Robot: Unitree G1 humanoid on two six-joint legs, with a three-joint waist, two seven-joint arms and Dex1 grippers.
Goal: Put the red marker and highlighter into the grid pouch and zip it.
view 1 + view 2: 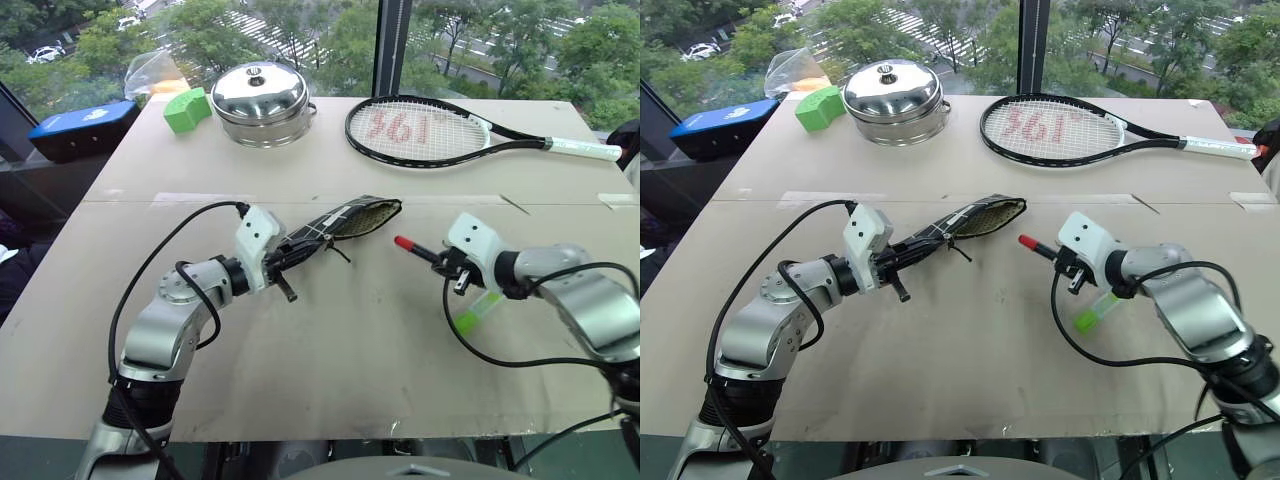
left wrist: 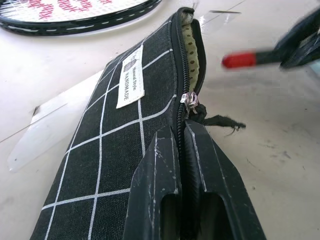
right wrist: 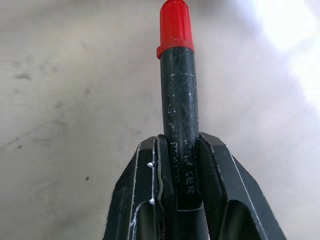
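Note:
My left gripper (image 1: 287,260) is shut on the near end of the grid pouch (image 1: 340,223) and holds it off the table, edge up. The pouch is black with white grid lines and a white label (image 2: 131,75). Its zipper is open at the far end, showing a pale lining, and the zipper pull (image 2: 190,101) sits just past my fingertips. My right gripper (image 3: 180,145) is shut on the black barrel of the red marker (image 1: 412,247). The marker's red cap points toward the pouch's open mouth, a short gap away. The lime-green highlighter (image 1: 1095,312) lies on the table under my right wrist.
At the back of the cardboard-covered table (image 1: 330,370) lie a tennis racket (image 1: 430,130), a lidded steel pot (image 1: 262,103) and a green block (image 1: 186,108). A blue object (image 1: 80,128) sits off the back left corner. A window is behind the table.

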